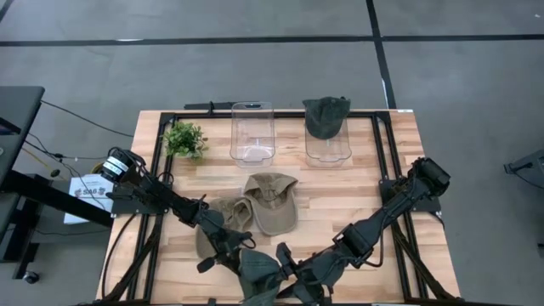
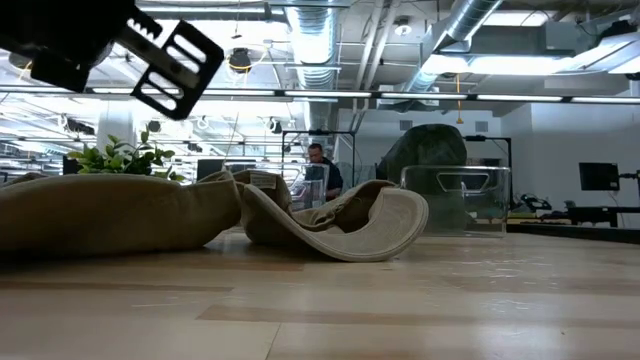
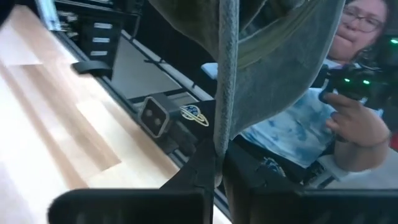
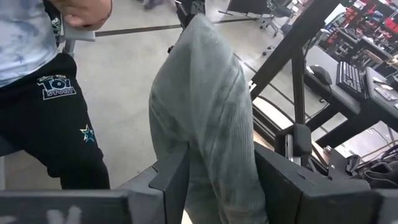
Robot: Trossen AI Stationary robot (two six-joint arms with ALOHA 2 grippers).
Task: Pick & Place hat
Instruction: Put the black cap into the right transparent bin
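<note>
**Two grippers, one grey hat**

Right now both arms meet at six o'clock on the surface (image 1: 340, 183). The left gripper (image 3: 217, 177) is pinching the brim edge of a grey-green hat (image 1: 259, 274), and the right gripper (image 4: 214, 174) is closing on its bunched cloth. Two tan hats (image 1: 270, 202) lie at centre. The empty clear bin (image 1: 252, 132) waits at twelve o'clock. I'd lift evenly, keep the fabric taut, and clear the tan hats before travelling.

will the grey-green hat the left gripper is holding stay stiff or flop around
Probably floppy: the grey-green hat hangs in soft folds between the right gripper fingers. It likely weighs little, since the left gripper holds it by a thin edge. It may sag or swing when moved.
</note>
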